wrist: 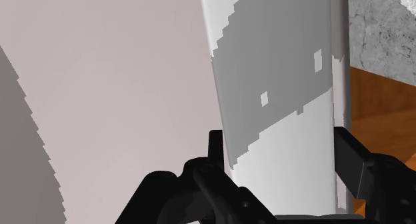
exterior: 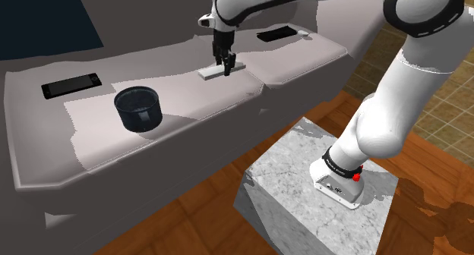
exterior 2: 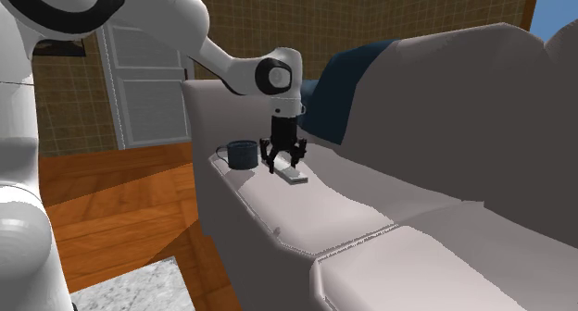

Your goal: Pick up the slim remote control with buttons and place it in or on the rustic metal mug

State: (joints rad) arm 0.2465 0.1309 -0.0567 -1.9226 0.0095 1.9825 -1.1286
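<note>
The slim remote [exterior: 212, 73] is drawn as a plain white slab and lies along the grey sofa seat [exterior: 91, 140]. My gripper [exterior: 225, 65] comes straight down around its middle. In the wrist view the remote [wrist: 280, 89] runs between the two black fingers [wrist: 217, 153], which press on both long edges, so my gripper [wrist: 283, 149] is shut on it. I cannot tell whether the remote is off the cushion. The dark, round mug [exterior: 139, 109] stands upright on the seat, apart toward the shoulder view's left. In the second exterior view the mug [exterior 2: 243, 154] stands just beyond the gripper [exterior 2: 283, 163] and remote [exterior 2: 296, 178].
Two flat black devices lie on the sofa: one [exterior: 71, 86] left of the mug, one [exterior: 278, 33] on the far cushion. The sofa back rises behind the seat, with a dark blue cushion [exterior 2: 347, 82] against it. The marble stand [exterior: 304, 208] sits on a wooden floor [exterior: 190, 231].
</note>
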